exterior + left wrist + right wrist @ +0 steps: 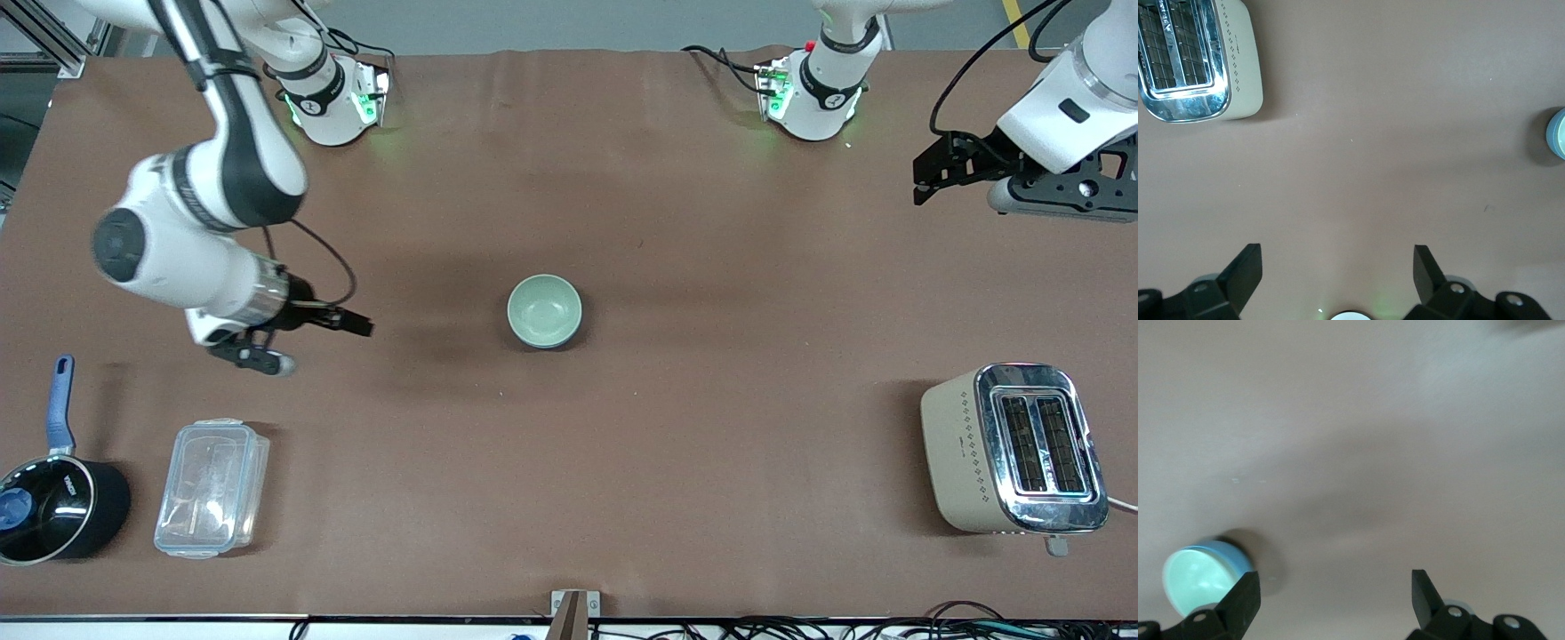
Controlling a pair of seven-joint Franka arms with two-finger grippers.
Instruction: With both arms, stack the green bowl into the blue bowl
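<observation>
The pale green bowl (544, 308) sits nested inside the blue bowl (546, 346) at the middle of the table; only a thin blue edge shows around it. In the right wrist view the green inside (1195, 580) and the blue outside (1230, 555) both show. The stack's edge also shows in the left wrist view (1557, 133). My right gripper (348, 323) is open and empty, in the air toward the right arm's end, apart from the bowls (1335, 590). My left gripper (921, 181) is open and empty, high over the left arm's end of the table (1338, 267).
A cream toaster (1009, 449) stands toward the left arm's end, nearer the front camera; it also shows in the left wrist view (1198, 60). A clear lidded box (211, 487) and a black saucepan with a blue handle (49, 498) stand toward the right arm's end.
</observation>
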